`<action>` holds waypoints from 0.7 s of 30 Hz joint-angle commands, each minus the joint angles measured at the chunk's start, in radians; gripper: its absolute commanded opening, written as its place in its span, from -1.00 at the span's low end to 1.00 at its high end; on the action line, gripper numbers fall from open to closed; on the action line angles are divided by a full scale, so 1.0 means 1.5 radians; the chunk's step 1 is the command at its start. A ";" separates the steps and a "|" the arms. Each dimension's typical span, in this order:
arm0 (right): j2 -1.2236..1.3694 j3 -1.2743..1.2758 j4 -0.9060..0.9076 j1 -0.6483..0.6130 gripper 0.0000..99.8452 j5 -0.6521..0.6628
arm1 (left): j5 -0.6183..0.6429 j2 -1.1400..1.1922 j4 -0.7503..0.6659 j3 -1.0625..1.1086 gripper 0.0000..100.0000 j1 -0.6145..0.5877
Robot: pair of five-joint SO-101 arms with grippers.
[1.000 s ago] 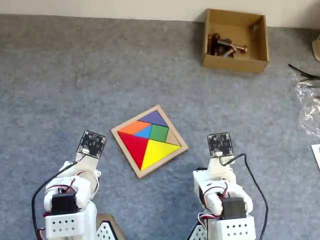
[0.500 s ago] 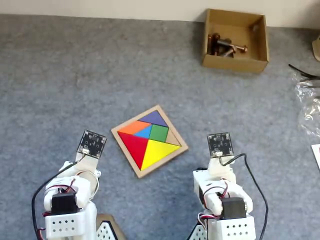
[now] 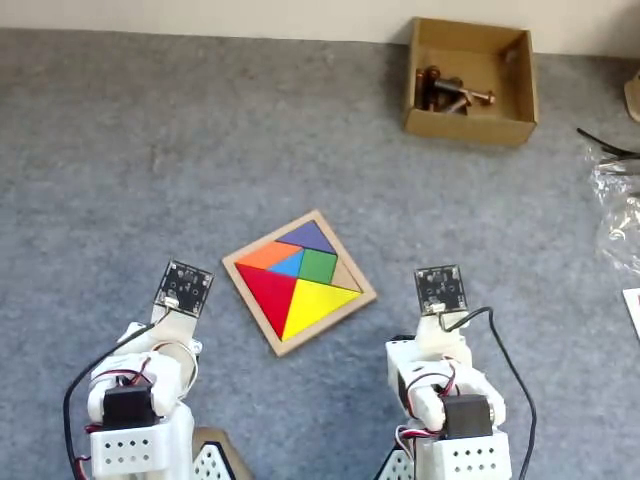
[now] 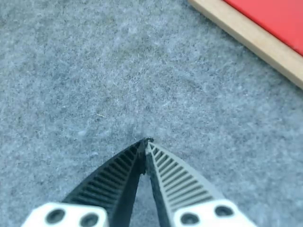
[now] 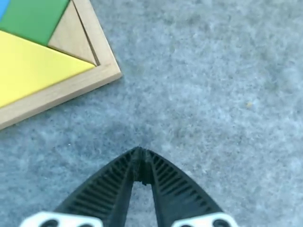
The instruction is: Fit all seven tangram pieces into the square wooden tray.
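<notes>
The square wooden tray [image 3: 253, 306] lies turned like a diamond in the middle of the grey carpet. Inside it sit a red triangle [image 3: 268, 290], a yellow triangle [image 3: 314, 304], a green square [image 3: 318, 266], a purple triangle [image 3: 309, 236], an orange piece [image 3: 265, 255], a blue triangle [image 3: 289, 264] and a plain wood-coloured triangle [image 3: 345, 275]. My left gripper [image 4: 146, 142] is shut over bare carpet beside the tray's edge [image 4: 246, 35], with the red triangle [image 4: 274, 19] showing beyond it. My right gripper [image 5: 138, 152] is shut over carpet near the tray's corner [image 5: 102, 71].
A cardboard box [image 3: 470, 80] holding small brown metal parts stands at the back right. Clear plastic wrapping [image 3: 615, 200] and a black cable lie at the right edge. Both arm bases [image 3: 130, 410] [image 3: 445, 410] stand at the front, on either side of the tray.
</notes>
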 commanded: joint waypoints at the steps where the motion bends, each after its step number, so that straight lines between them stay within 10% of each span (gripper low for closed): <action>1: -0.004 0.060 0.003 -0.007 -0.99 -0.006 | 0.007 -0.006 0.005 0.014 -0.97 -0.003; 21: -0.004 0.060 0.003 -0.007 -0.99 -0.006 | 0.009 -0.006 0.005 0.014 -0.97 0.138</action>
